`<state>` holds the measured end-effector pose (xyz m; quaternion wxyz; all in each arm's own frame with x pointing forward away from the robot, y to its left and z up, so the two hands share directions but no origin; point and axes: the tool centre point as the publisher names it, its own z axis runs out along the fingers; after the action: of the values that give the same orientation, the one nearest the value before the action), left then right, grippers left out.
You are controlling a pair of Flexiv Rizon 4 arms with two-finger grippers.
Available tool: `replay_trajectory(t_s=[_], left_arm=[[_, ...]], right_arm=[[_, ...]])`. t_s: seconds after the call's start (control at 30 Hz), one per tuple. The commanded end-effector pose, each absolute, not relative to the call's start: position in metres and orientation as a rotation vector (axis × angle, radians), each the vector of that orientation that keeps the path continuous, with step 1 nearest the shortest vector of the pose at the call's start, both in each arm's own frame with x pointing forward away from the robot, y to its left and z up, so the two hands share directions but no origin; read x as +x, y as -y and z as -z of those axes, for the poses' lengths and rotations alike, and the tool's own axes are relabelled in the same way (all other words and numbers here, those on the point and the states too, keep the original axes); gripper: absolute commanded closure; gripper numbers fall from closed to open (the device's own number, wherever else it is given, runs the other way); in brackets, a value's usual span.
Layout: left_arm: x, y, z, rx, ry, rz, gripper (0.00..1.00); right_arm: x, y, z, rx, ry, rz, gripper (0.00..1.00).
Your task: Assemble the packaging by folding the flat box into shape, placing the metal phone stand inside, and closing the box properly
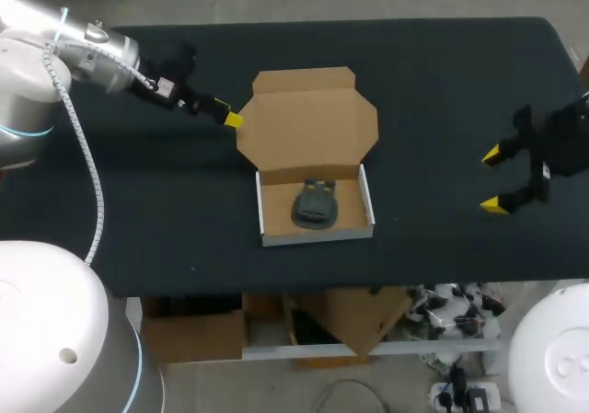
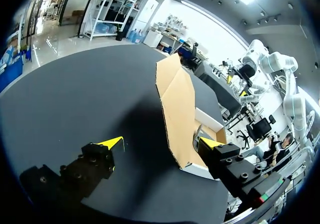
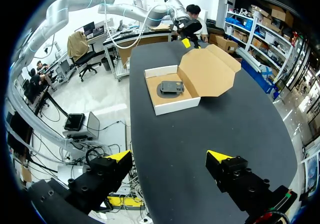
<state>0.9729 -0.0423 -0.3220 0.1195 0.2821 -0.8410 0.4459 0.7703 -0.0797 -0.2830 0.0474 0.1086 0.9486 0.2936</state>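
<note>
Head view, near→far. Box (image 1: 317, 235) mid table (image 1: 442, 82), tray part nearest robot, white walls up. Phone stand (image 1: 316, 203) inside tray, centred. Right gripper (image 1: 494, 181) well right of box, fingers apart, empty. Lid (image 1: 308, 123) hinged at tray's far wall, folded open. Left gripper (image 1: 230, 117) at lid's left corner, fingers apart, clamping nothing. Judgement: cardboard light, stiffish, creases easily, prob. slides; push lid over from its far edge, steady tray w/ other gripper.

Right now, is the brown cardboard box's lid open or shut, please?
Open: the brown cardboard lid stands back from the white-walled tray, leaving the dark metal phone stand uncovered inside.
</note>
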Motion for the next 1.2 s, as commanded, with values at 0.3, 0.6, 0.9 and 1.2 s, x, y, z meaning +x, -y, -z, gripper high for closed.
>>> replay_trajectory(t_s=[0.3,0.6,0.9,1.2], left_arm=[[0.974,0.058,0.326,0.761,2.409,-1.326,0.0],[0.969,0.069,0.326,0.725,2.378,-1.35,0.07],[0.966,0.079,0.325,0.695,2.358,-1.361,0.13],[0.962,0.086,0.326,0.664,2.341,-1.363,0.28]], right_arm=[[0.77,0.08,0.283,0.331,-2.892,-0.897,0.0],[0.771,0.08,0.283,0.326,-2.892,-0.896,0.0],[0.777,0.079,0.283,0.303,-2.904,-0.885,0.0],[0.786,0.075,0.276,0.261,-2.931,-0.856,0.0]])
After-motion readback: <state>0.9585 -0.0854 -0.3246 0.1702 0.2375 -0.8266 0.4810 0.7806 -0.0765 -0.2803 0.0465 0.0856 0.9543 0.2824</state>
